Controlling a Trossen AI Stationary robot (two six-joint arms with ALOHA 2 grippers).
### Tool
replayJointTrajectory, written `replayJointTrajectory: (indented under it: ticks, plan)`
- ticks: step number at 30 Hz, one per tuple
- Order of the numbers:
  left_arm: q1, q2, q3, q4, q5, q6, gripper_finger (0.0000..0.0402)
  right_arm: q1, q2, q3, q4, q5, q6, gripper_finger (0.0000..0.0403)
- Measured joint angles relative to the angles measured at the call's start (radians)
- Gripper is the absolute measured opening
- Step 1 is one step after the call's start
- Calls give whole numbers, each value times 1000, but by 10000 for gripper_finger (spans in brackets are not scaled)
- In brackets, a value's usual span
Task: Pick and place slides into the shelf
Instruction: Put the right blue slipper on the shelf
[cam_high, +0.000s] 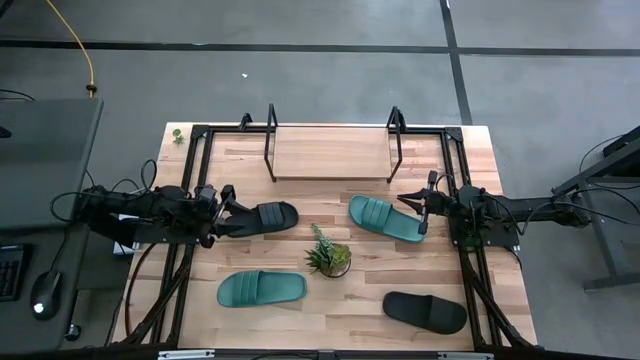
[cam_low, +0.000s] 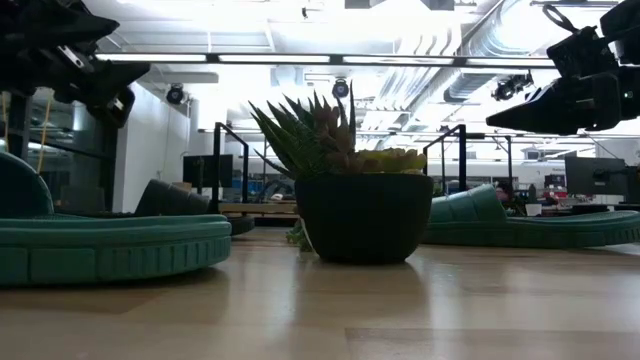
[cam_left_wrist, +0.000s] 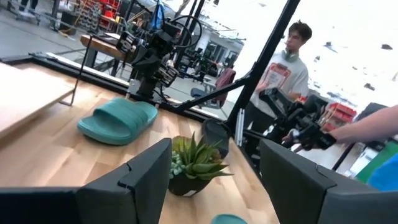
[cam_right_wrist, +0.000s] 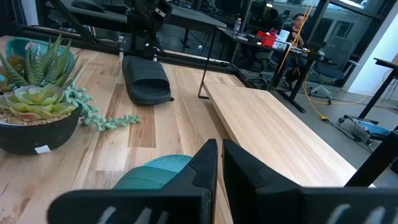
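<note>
Hovering left gripper (cam_high: 232, 206), seemingly empty, parted

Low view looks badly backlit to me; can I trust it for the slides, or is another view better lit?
Low view: ceiling lights glare, so the potted plant and teal slides read dark, the near tabletop soft. High view: even light, all four slides plain, like the black slide near the front edge. Left wrist view: bright windows wash out the background.

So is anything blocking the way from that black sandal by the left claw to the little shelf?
Nothing visible does. The black slide lies just ahead of the open left gripper, and only bare table lies between it and the shelf. The potted plant stands off to the side, nearer the front edge.
</note>
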Motion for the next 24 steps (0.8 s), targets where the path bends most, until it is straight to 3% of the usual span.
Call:
replayJointTrajectory:
  ticks: [8, 11, 24]
  plan:
    - [0, 0, 0, -4, 0, -2, 225, 0, 0, 0, 0, 0, 5, 14]
    - [0, 0, 0, -4, -6, -29, 225, 0, 0, 0, 10, -13, 87, 14]
    - [0, 0, 0, 112, -151, -558, 225, 0, 0, 0, 220, -18, 873, 14]
